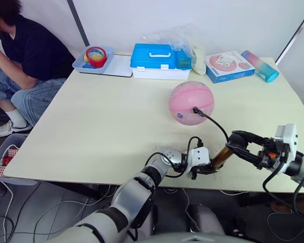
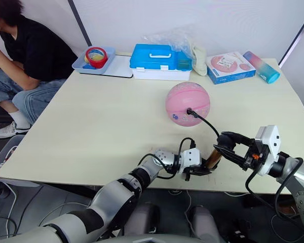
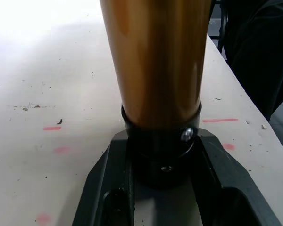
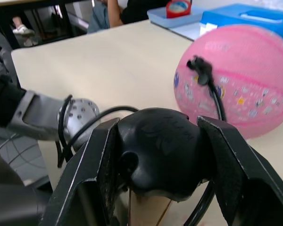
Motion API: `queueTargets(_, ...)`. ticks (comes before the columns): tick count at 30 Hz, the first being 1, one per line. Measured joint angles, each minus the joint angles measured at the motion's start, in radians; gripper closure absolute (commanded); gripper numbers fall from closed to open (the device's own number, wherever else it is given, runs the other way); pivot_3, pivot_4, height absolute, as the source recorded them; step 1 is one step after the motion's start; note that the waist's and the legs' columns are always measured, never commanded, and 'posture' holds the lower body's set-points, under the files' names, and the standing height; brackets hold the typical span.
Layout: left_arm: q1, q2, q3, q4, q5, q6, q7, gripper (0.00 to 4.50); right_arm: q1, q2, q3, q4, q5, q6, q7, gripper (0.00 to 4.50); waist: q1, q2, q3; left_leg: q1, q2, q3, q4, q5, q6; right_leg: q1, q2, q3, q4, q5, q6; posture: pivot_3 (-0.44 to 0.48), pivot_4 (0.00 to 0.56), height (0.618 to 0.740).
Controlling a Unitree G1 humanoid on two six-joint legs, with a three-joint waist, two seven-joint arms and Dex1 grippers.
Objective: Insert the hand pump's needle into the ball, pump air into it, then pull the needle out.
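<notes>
The pink ball [image 1: 191, 102] rests on the cream table [image 1: 101, 126], right of centre. A black hose [image 1: 213, 121] runs from a black fitting [image 1: 196, 109] seated in the ball's near side; the needle itself is hidden inside. The bronze hand pump [image 1: 221, 157] is held upright near the table's front edge. My left gripper [image 1: 202, 169] is shut on the pump's black lower end cap [image 3: 160, 150]. My right gripper [image 1: 239, 144] is shut on the pump's black handle [image 4: 158, 150], just right of the cylinder.
A blue and white box [image 1: 156, 61], a plastic bag [image 1: 185, 43], a pink-lidded box [image 1: 228, 66] and a pastel bottle [image 1: 260, 66] line the far edge. A blue tray with tape rolls [image 1: 93, 58] sits far left. A seated person [image 1: 20, 55] is beside the table's left corner.
</notes>
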Motion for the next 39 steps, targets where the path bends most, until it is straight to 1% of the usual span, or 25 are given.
queueTargets(3, 0.0, 0.0, 0.0, -0.001, 0.0, -0.001, 0.0, 3.42, -0.003, -0.009, -0.01, -0.001, 0.024, 0.02, 0.003, 2.46, 0.0, 0.0, 0.0, 0.0, 0.0, 0.0, 0.0, 0.0, 0.0, 0.0, 0.0, 0.0, 0.0, 0.0, 0.0, 0.0, 0.15, 0.74)
queueTargets(6, 0.0, 0.0, 0.0, -0.004, -0.001, -0.003, -0.002, 3.42, -0.001, -0.038, -0.051, -0.008, 0.063, 0.059, 0.008, 2.46, 0.0, 0.001, 0.001, -0.001, 0.0, 0.0, 0.0, 0.0, 0.0, -0.001, 0.0, 0.0, 0.0, 0.0, 0.0, 0.0, 0.15, 0.74)
queueTargets(15, 0.0, 0.0, -0.002, -0.005, 0.0, -0.005, -0.003, 3.42, -0.044, -0.194, -0.332, -0.075, 0.358, 0.265, -0.007, 2.46, 0.001, 0.001, 0.001, -0.002, 0.0, 0.0, 0.0, 0.0, 0.0, -0.001, -0.001, 0.0, 0.0, 0.0, 0.0, 0.0, 0.15, 0.74)
queueTargets(19, 0.0, 0.0, -0.005, -0.006, 0.0, -0.007, -0.003, 3.42, -0.048, -0.243, -0.416, -0.072, 0.437, 0.332, -0.012, 2.46, 0.001, 0.0, 0.001, -0.002, 0.0, 0.0, 0.0, 0.0, 0.0, -0.001, -0.001, 0.0, 0.0, 0.0, 0.0, 0.0, 0.15, 0.74)
queueTargets(22, 0.0, 0.0, -0.005, -0.006, 0.0, -0.008, -0.001, 3.42, -0.083, -0.285, -0.454, -0.058, 0.492, 0.38, -0.019, 2.46, 0.001, 0.001, 0.001, -0.002, 0.0, 0.0, 0.0, 0.0, 0.0, -0.001, -0.001, 0.0, 0.0, 0.0, 0.0, 0.0, 0.15, 0.74)
queueTargets(25, 0.0, 0.0, -0.007, -0.008, 0.0, -0.012, 0.0, 3.42, -0.11, -0.325, -0.462, -0.055, 0.514, 0.425, -0.033, 2.46, 0.001, 0.001, 0.001, -0.003, 0.0, 0.0, 0.0, 0.0, 0.0, -0.002, -0.001, 0.0, 0.0, 0.0, 0.0, 0.0, 0.15, 0.74)
queueTargets(29, 0.0, 0.0, -0.008, -0.008, 0.0, -0.016, 0.0, 3.42, -0.136, -0.322, -0.451, -0.062, 0.519, 0.447, -0.049, 2.46, 0.002, 0.002, 0.002, -0.005, 0.0, 0.0, 0.0, 0.0, 0.0, -0.003, -0.001, 0.0, 0.0, 0.0, 0.0, 0.0, 0.15, 0.74)
queueTargets(32, 0.0, 0.0, -0.008, -0.004, 0.001, -0.015, 0.003, 3.42, -0.139, -0.263, -0.42, -0.092, 0.476, 0.404, -0.057, 2.46, 0.002, 0.002, 0.002, -0.004, 0.0, 0.0, 0.0, 0.0, 0.0, -0.003, -0.001, 0.0, 0.0, 0.0, 0.0, 0.0, 0.15, 0.74)
queueTargets(34, 0.0, 0.0, -0.008, -0.003, 0.001, -0.014, 0.005, 3.42, -0.116, -0.242, -0.39, -0.107, 0.437, 0.379, -0.056, 2.46, 0.002, 0.002, 0.001, -0.003, 0.0, 0.0, 0.0, 0.0, 0.0, -0.002, 0.0, 0.0, 0.0, 0.0, 0.0, 0.0, 0.15, 0.74)
queueTargets(36, 0.0, 0.0, -0.008, -0.001, 0.001, -0.012, 0.009, 3.42, -0.079, -0.194, -0.326, -0.119, 0.356, 0.313, -0.049, 2.46, 0.001, 0.001, 0.001, -0.002, 0.0, 0.0, 0.0, 0.0, 0.0, -0.001, 0.0, 0.0, 0.0, 0.0, 0.0, 0.0, 0.15, 0.74)
queueTargets(39, 0.0, 0.0, -0.008, 0.001, 0.001, -0.01, 0.014, 3.42, -0.045, -0.153, -0.24, -0.118, 0.252, 0.23, -0.038, 2.46, 0.0, 0.001, 0.0, -0.001, 0.0, 0.0, 0.001, 0.0, 0.0, 0.0, 0.0, 0.0, 0.0, 0.0, 0.0, 0.0, 0.15, 0.74)
